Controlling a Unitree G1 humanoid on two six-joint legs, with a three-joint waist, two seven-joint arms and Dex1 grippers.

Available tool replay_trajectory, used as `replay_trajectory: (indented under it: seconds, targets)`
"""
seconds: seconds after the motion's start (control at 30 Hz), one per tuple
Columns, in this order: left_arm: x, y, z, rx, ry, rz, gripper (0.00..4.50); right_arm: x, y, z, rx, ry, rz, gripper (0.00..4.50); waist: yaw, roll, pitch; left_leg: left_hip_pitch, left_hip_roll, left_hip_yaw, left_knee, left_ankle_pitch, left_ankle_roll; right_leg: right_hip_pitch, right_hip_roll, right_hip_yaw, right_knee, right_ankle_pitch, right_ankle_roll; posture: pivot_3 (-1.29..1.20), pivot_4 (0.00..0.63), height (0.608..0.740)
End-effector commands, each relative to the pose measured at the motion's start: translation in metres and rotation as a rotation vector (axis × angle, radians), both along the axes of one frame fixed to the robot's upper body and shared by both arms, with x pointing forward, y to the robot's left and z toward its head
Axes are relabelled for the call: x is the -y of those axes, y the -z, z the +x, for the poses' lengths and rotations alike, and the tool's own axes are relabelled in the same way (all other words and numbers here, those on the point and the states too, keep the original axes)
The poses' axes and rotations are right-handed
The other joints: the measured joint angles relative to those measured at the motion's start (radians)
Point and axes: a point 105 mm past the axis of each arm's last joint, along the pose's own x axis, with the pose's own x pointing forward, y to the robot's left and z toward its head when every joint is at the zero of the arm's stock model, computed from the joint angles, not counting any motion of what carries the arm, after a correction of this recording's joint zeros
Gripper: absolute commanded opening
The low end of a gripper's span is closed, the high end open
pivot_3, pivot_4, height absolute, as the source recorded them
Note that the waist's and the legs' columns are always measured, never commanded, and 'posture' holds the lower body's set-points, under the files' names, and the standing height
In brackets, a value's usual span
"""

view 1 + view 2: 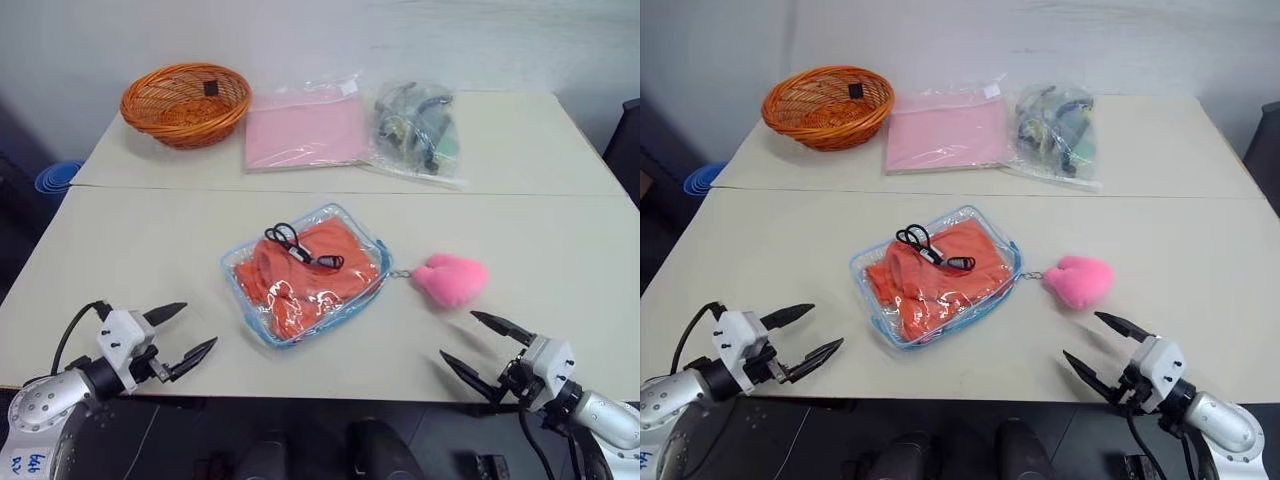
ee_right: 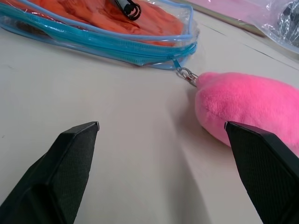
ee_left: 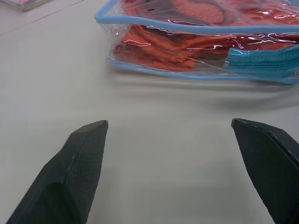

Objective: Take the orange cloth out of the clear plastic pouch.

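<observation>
We take the clear plastic pouch as our landmark: it lies flat near the middle of the beige table, whose near corners run out of the head views. What we cannot make out comes first: the clear bag of dark items beyond the pouch holds a jumble we cannot sort through the glare, and the clear bag with a pink sheet beside it carries a small white label at one corner, too small to read. The orange wicker basket, beyond the pouch and toward our left, has a small dark square tag inside, also unreadable. The pouch itself is a transparent rectangle with light-blue trim and zipper, and the orange cloth sits wholly inside it, bright, plain and crumpled into many folds, partly veiled by reflections on the plastic. A coiled black cord rests at the pouch's top face; we cannot tell whether it lies on the plastic or under it. A fluffy pink pom-pom lies just beside the pouch on our right, joined to it by a short metal chain. Our left gripper hovers on the near side of the pouch, fingers spread wide and empty; our right gripper hovers near the pom-pom, likewise spread wide and holding nothing.
</observation>
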Motion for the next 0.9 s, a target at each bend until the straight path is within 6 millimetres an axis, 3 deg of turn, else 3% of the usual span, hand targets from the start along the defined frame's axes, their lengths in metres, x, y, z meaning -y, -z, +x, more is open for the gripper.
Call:
replay_trajectory:
  seconds: [0.03,0.2,0.9]
  targets:
    - [-0.002,-0.009,-0.004,0.047,0.026,0.058,4.44,0.002,-0.012,-0.001,0.032,-0.005,-0.002,4.50,0.000,0.000,0.000,0.000,0.000,0.000,0.000,0.000,0.000,0.000,0.000,0.000,0.000,0.000,0.000,0.00,0.150,0.740]
    - [-0.008,-0.014,-0.003,0.027,0.006,-0.041,4.44,-0.001,-0.014,-0.001,0.017,-0.029,0.041,4.50,0.000,0.000,0.000,0.000,0.000,0.000,0.000,0.000,0.000,0.000,0.000,0.000,0.000,0.000,0.000,0.00,0.150,0.740]
    - [-0.014,-0.017,0.004,0.005,0.045,-0.085,4.44,-0.004,-0.015,-0.006,0.010,-0.045,0.032,4.50,0.000,0.000,0.000,0.000,0.000,0.000,0.000,0.000,0.000,0.000,0.000,0.000,0.000,0.000,0.000,0.00,0.150,0.740]
